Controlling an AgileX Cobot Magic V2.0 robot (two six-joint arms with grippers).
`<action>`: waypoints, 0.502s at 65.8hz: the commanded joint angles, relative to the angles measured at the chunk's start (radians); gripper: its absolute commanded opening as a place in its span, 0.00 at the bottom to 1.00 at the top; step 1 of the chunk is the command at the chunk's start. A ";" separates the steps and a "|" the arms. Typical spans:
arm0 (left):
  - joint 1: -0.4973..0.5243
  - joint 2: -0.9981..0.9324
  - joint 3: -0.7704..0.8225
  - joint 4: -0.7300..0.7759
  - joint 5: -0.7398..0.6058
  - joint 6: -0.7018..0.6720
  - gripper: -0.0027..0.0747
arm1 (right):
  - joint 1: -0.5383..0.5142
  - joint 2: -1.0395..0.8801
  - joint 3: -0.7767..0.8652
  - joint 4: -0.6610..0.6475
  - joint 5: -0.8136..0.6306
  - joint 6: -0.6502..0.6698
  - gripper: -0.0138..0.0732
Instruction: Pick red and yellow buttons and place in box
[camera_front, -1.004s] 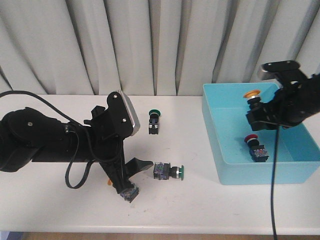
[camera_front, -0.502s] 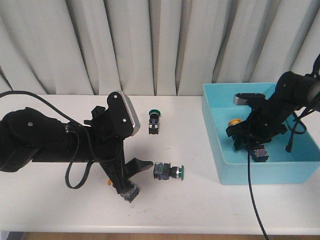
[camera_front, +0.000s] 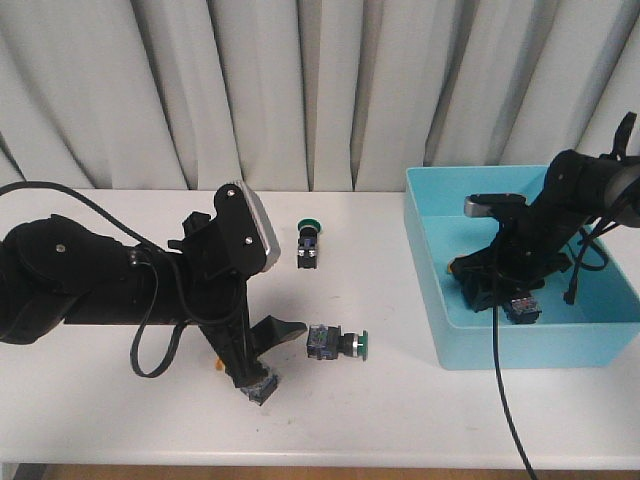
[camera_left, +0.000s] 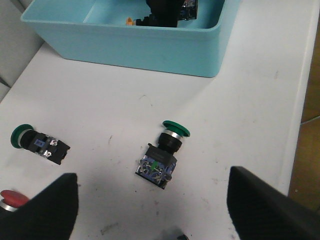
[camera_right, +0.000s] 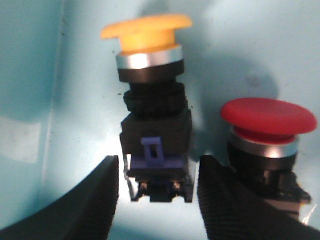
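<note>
In the right wrist view a yellow button lies on the floor of the light-blue box. Its black body sits between the fingers of my right gripper, which is open with a slim gap on each side. A red button lies right beside it; the front view shows only that button's body past my right gripper, low inside the box. My left gripper hangs open over the table, and another red button peeks in at the edge of its view.
Two green-capped buttons lie on the white table: one just ahead of my left gripper, the other farther back. The box wall stands beyond them. Curtains hang behind the table.
My right gripper came down from above the box's far side to its floor with the yellow button, beside the red one. The left arm stayed still.
</note>
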 joint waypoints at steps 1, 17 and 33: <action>0.002 -0.036 -0.027 -0.027 -0.012 -0.009 0.78 | -0.007 -0.098 -0.058 0.006 0.066 0.015 0.60; 0.007 -0.044 -0.027 -0.001 -0.061 -0.146 0.78 | 0.004 -0.296 -0.074 -0.033 0.167 0.079 0.57; 0.108 -0.140 -0.027 0.367 0.019 -0.651 0.78 | 0.025 -0.565 0.089 -0.166 0.144 0.194 0.57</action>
